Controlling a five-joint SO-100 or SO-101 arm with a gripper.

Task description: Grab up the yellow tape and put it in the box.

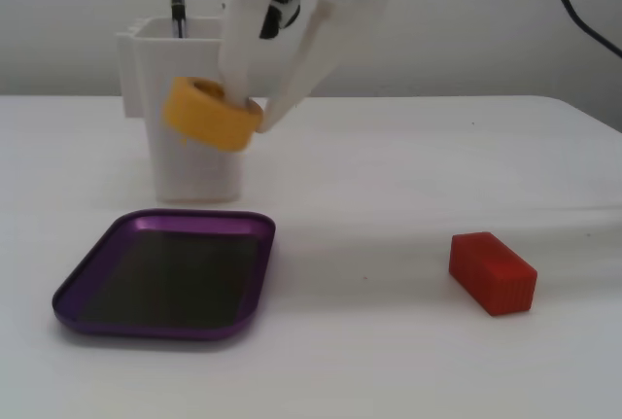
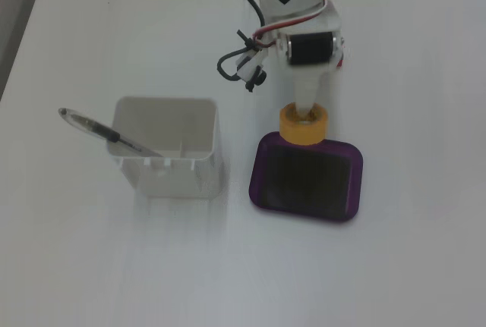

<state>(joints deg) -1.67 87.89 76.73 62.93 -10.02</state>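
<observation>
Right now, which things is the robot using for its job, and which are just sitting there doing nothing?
Part of the job:
- yellow tape, held up in the air by the gripper, jaws shut on it
- purple tray, empty, waiting for the tape

Just lying about:
- white pen holder with a pen in it
- red ribbed block

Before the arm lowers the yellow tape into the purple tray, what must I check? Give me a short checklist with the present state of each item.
1. Yellow tape held by the gripper: ok, lifted off the table.
2. Purple tray empty: ok, only its dark bottom shows.
3. Tape over the tray: not ok, in a fixed view it hangs at the tray's far rim.
4. Clearance from the white pen holder: ok.
5. Red block out of the way: ok.
</observation>
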